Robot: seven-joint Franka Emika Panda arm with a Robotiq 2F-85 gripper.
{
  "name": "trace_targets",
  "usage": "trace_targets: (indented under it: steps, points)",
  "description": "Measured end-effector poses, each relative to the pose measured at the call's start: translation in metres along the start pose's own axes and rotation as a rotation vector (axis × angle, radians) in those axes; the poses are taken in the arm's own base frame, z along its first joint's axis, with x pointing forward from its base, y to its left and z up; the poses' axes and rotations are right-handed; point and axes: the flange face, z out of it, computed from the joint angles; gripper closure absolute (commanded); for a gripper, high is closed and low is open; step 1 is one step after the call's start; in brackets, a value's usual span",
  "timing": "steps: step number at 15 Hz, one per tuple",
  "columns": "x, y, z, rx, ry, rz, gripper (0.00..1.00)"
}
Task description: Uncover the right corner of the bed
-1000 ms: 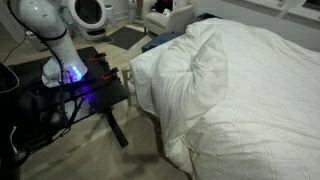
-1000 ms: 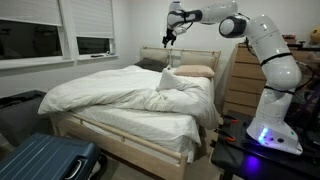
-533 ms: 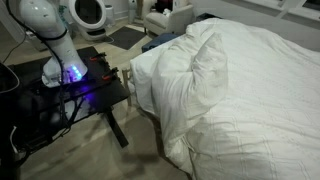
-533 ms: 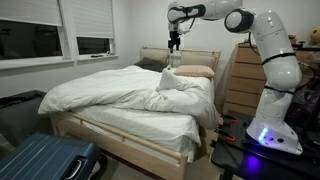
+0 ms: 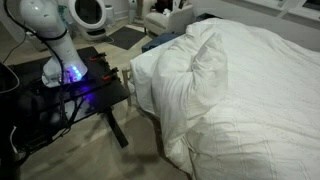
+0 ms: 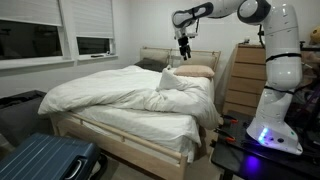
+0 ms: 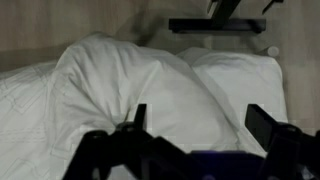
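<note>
The bed (image 6: 120, 125) is very large, with a rumpled white duvet (image 5: 240, 90) over it. In an exterior view a strip of the blue suitcase (image 5: 163, 41) shows at the bed corner beside a bunched fold of duvet (image 5: 195, 65). My gripper (image 6: 184, 50) hangs open and empty in the air above a raised duvet fold (image 6: 177, 80) near the pillows (image 6: 197, 71). In the wrist view the open fingers (image 7: 200, 125) frame the white duvet hump (image 7: 125, 80) below, well apart from it.
The black robot table (image 5: 75, 95) stands right next to the bed corner, with the arm base (image 6: 268, 125) on it. A wooden dresser (image 6: 243, 85) stands beside the headboard. A blue suitcase (image 6: 45, 160) lies at the bed's foot. A white armchair (image 5: 168, 17) stands behind.
My gripper has moved sideways away from the headboard's middle toward the dresser side and slightly down. The duvet has not moved.
</note>
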Motion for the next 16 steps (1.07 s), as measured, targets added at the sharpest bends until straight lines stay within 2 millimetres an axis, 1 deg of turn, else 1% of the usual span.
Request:
trace_targets:
  steps: [4, 7, 10, 16]
  points:
    - [-0.025, -0.004, 0.038, 0.041, -0.125, -0.071, 0.0]
    - [-0.039, -0.002, 0.057, 0.066, -0.183, -0.084, 0.0]
    - [-0.049, -0.002, 0.067, 0.079, -0.21, -0.081, 0.0]
    - [-0.053, -0.003, 0.068, 0.081, -0.212, -0.083, 0.0]
